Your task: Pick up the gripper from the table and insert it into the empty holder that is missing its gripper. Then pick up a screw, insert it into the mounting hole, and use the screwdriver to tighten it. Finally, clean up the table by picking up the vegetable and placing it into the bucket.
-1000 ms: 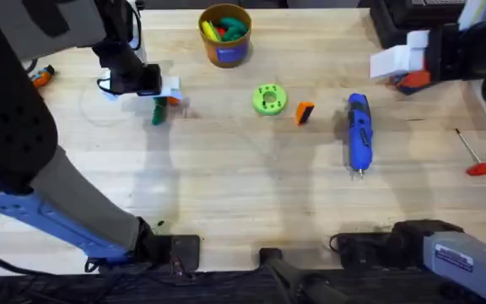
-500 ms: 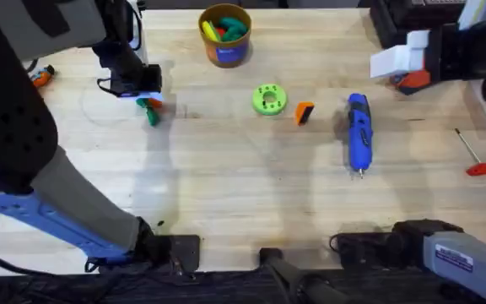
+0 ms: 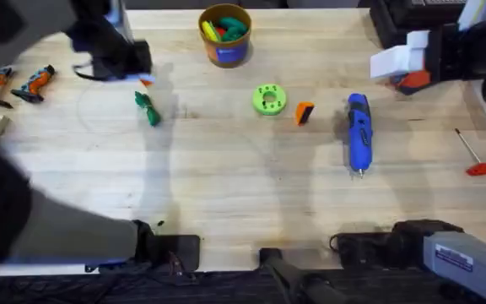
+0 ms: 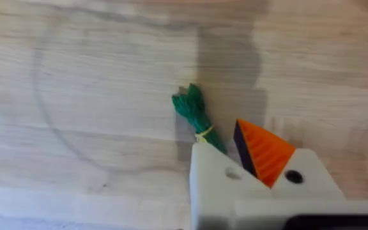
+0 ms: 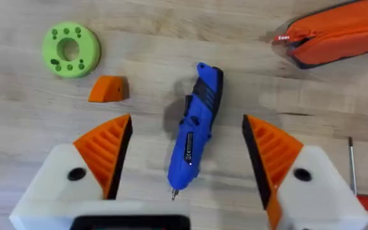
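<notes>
The dark green vegetable lies on the table, just clear of my left gripper, which is shut on nothing. One of its white fingers is a bare holder with a mounting hole; the other carries an orange pad. The small orange gripper piece lies beside the blue screwdriver. My right gripper hangs open above the screwdriver. The bucket stands at the back. No screw can be made out.
A lime-green disc with holes sits left of the orange piece. A red-handled driver lies at the right edge. White blocks on black gear stand at the back right. Orange-and-black tools lie at the far left.
The left gripper has drawn back from the vegetable toward the far left. The vegetable slid slightly left and now lies free on the table. The right side has not changed.
</notes>
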Controlling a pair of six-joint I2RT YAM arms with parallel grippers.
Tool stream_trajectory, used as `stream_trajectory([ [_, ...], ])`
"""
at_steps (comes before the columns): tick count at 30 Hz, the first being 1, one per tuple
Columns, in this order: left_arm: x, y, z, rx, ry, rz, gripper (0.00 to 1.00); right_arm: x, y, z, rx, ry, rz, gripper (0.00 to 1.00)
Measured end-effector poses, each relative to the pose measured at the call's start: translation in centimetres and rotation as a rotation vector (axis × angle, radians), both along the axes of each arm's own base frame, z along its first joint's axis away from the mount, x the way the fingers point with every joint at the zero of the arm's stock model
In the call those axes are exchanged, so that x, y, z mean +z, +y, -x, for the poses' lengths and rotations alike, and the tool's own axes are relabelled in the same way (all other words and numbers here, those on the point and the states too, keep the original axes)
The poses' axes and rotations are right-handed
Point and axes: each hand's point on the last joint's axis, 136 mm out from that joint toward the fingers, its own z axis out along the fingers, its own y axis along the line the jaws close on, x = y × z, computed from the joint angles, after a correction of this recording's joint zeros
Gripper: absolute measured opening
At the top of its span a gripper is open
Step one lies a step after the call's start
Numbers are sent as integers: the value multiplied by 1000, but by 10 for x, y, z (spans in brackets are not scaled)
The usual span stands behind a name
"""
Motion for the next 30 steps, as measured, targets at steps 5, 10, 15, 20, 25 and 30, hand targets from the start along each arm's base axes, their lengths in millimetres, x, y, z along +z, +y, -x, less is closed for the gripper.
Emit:
stream_trajectory([
  [5,72,-2,18,5,-156,-12,3,0,0,0,0,1,0,990],
  [10,111,-5,50,6,-224,-18,3,0,0,0,0,1,0,989],
  [15,133,-8,76,0,-267,-25,3,0,0,0,0,2,0,990],
  [20,146,-10,92,-11,-297,-34,3,0,0,0,0,1,0,990],
  [25,149,-10,95,-15,-306,-37,3,0,0,0,0,1,0,990],
  [30,149,-10,94,-15,-305,-37,3,0,0,0,0,2,0,990],
])
